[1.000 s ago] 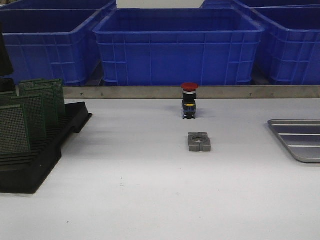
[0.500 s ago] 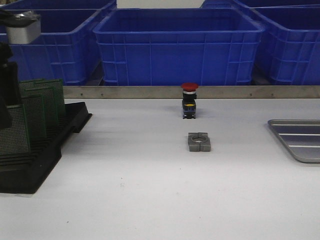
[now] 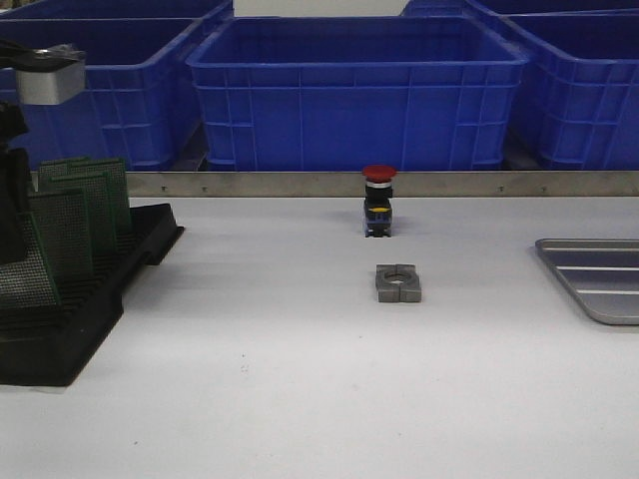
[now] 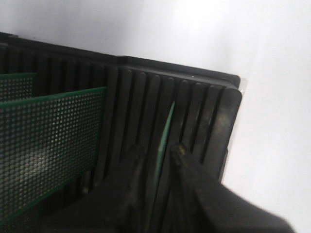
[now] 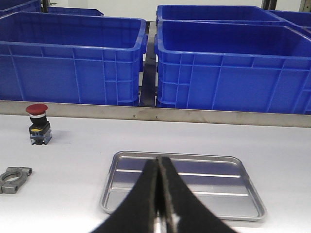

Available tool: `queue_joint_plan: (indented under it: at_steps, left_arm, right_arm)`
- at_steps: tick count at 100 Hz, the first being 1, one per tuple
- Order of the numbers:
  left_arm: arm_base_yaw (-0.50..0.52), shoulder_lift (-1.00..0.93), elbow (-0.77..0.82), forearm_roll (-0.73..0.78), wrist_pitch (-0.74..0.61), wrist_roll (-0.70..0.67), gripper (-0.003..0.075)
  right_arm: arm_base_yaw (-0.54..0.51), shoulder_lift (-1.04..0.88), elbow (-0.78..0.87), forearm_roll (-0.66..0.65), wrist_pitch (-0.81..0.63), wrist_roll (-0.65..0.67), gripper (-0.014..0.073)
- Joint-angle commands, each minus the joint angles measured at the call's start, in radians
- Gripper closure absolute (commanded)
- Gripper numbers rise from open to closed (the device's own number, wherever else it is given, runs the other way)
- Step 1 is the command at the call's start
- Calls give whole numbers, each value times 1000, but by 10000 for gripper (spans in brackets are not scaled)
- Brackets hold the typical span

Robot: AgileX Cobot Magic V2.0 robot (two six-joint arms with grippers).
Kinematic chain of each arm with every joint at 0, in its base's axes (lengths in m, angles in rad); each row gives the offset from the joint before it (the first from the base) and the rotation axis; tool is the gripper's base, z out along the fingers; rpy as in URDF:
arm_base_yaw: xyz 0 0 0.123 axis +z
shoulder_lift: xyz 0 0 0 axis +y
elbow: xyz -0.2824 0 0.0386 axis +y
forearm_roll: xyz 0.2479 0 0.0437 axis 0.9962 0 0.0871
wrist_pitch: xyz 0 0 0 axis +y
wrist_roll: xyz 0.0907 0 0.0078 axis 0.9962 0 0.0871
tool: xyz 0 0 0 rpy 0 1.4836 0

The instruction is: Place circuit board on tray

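Several green perforated circuit boards (image 3: pixel 85 205) stand upright in a black slotted rack (image 3: pixel 90 309) at the table's left. My left arm (image 3: pixel 10 200) hangs over the rack's front end. In the left wrist view my left gripper (image 4: pixel 156 151) is open and straddles the thin top edge of one board (image 4: pixel 166 127), a finger on each side near the rack's end (image 4: pixel 204 97). The silver-grey ridged tray (image 3: pixel 599 284) lies empty at the right edge. My right gripper (image 5: pixel 159 162) is shut and empty, held above the near side of the tray (image 5: pixel 209 182).
A red-capped push button (image 3: pixel 378 200) and a grey metal clamp block (image 3: pixel 398 282) stand mid-table between rack and tray. Big blue crates (image 3: pixel 354 90) line the back behind a metal rail (image 3: pixel 300 184).
My left arm has come down into view over the rack's front end. The frontmost board now looks tilted and lower than before. The right side has not changed.
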Motion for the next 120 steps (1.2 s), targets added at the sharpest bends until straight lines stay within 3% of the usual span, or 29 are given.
queue_joint_plan:
  at_steps: [1,39,53,72,87,120]
  left_arm:
    - [0,-40,-35,-24,17,-1,739]
    - [0,-44,-182,-83,206,-8,741]
    - [0,-46,-218,-294,206,-8,741]
    - [-10,-40,-220,-728,204,-8,741]
    - [-64,-40,-220,-910,204,-8,741]
    - [-294,-40,-220,-923,150,-8,741]
  right_arm:
    - [-5,-25,-13,-6,-72,-5,654]
    - [-5,-25,-13,-6,-72,-5,654]
    - [-5,-25,-13,-6,-72,-5,654]
    - [-5,-25,-13,-6,-72,-5,654]
    - [-5,-25,-13,-6,-72,-5,654]
    - [-5,-25,-13,-6,-72,-5,654]
